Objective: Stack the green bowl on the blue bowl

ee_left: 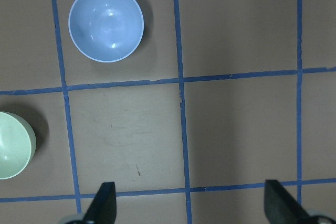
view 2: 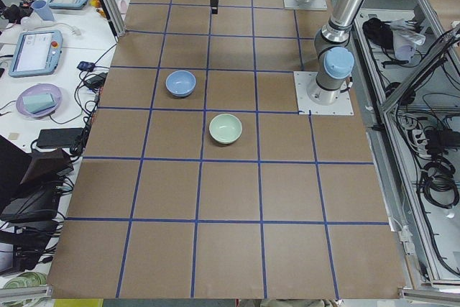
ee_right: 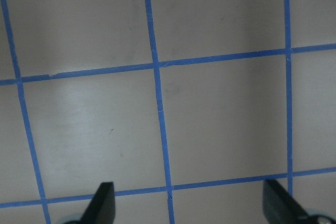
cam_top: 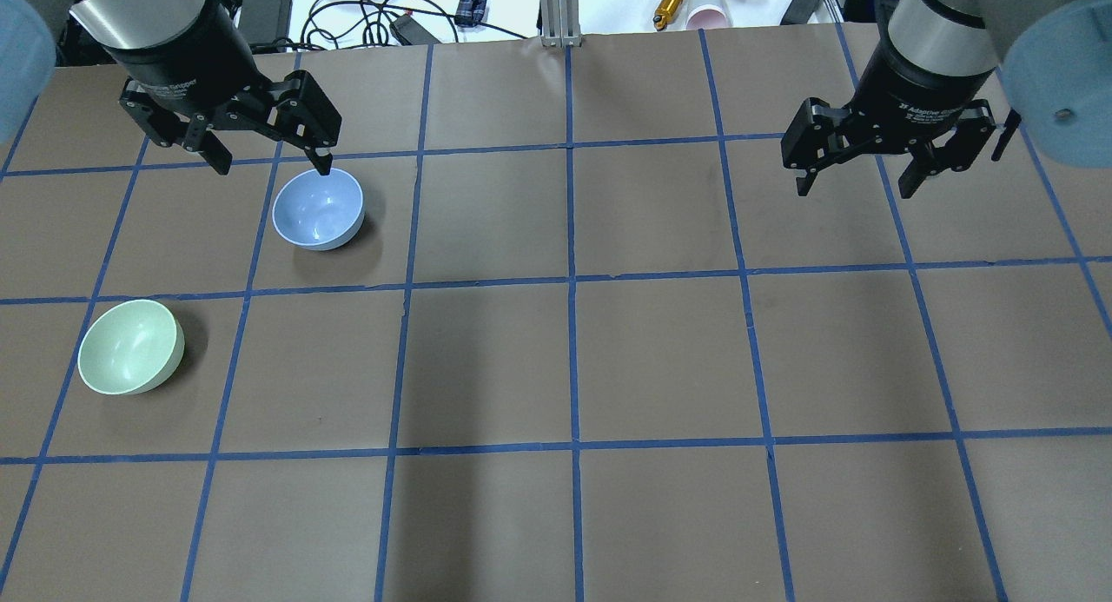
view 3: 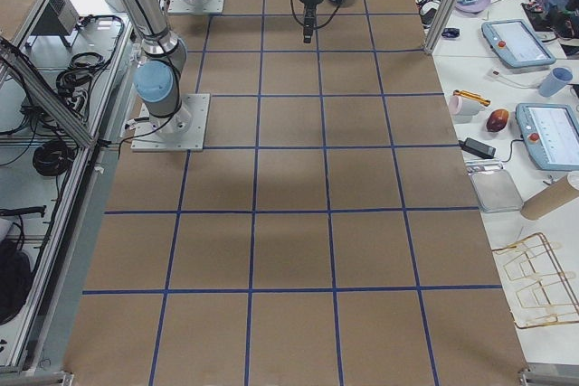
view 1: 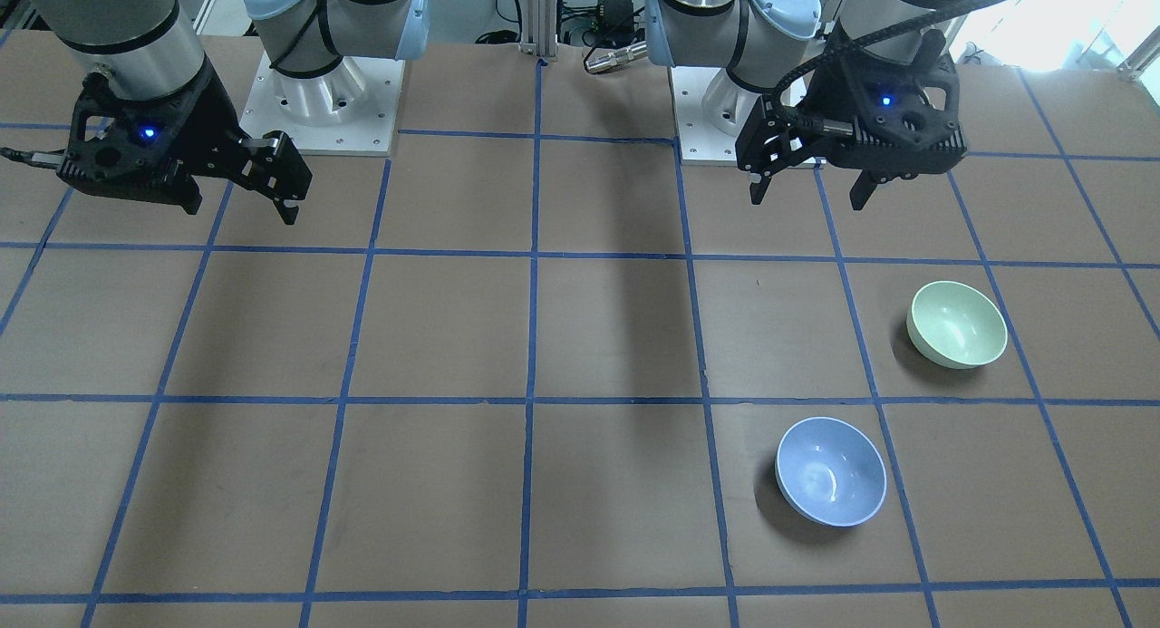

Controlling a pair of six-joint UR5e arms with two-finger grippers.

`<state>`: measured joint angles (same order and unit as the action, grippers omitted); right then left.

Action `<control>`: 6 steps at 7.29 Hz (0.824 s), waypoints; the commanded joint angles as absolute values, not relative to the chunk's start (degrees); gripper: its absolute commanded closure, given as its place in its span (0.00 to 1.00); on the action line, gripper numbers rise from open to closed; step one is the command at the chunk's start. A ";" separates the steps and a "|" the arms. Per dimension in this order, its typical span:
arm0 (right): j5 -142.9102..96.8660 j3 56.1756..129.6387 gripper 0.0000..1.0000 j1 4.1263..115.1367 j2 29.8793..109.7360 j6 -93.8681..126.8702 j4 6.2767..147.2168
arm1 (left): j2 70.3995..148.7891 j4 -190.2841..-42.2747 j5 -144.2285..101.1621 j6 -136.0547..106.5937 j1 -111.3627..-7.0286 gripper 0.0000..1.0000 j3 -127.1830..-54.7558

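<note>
The green bowl (cam_top: 130,347) stands upright on the table's left side, also in the front view (view 1: 957,323), the left side view (view 2: 225,129) and at the left edge of the left wrist view (ee_left: 13,144). The blue bowl (cam_top: 318,208) stands upright about one grid square further from the robot and to the right of it, also in the front view (view 1: 831,471), the left side view (view 2: 180,83) and the left wrist view (ee_left: 106,23). My left gripper (cam_top: 269,165) hangs open and empty above the table, well short of the blue bowl and to its right. My right gripper (cam_top: 856,189) hangs open and empty over the table's right side.
The brown table (cam_top: 573,359) carries a blue tape grid. Both arm bases (view 1: 322,93) stand at the robot's edge. Cables, tablets and small items (view 2: 36,70) lie on the white bench past the table's far edge.
</note>
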<state>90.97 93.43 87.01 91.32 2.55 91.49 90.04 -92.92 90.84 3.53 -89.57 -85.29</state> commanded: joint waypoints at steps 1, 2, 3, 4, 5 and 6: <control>90.97 93.43 0.00 87.01 91.32 2.55 91.49 | 90.09 -92.90 90.88 3.60 -89.56 0.00 -85.34; 90.97 93.43 0.00 87.01 91.32 2.55 91.49 | 90.00 -92.90 90.97 3.60 -89.56 0.00 -85.43; 90.97 93.43 0.00 87.01 91.32 2.55 91.49 | 90.00 -92.90 90.71 3.60 -89.47 0.00 -85.69; 90.97 93.43 0.00 87.01 91.32 2.55 91.49 | 90.09 -92.99 90.70 3.60 -88.78 0.00 -85.52; 90.97 93.43 0.00 87.01 91.32 2.55 91.49 | 90.09 -93.16 90.36 3.86 -85.38 0.00 -85.87; 90.97 93.43 0.00 87.01 91.32 2.55 91.49 | 90.09 -93.34 90.44 6.22 -81.86 0.00 -85.96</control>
<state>90.97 93.43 87.01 91.32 2.55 91.49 90.07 -93.13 90.51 4.37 -85.73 -85.78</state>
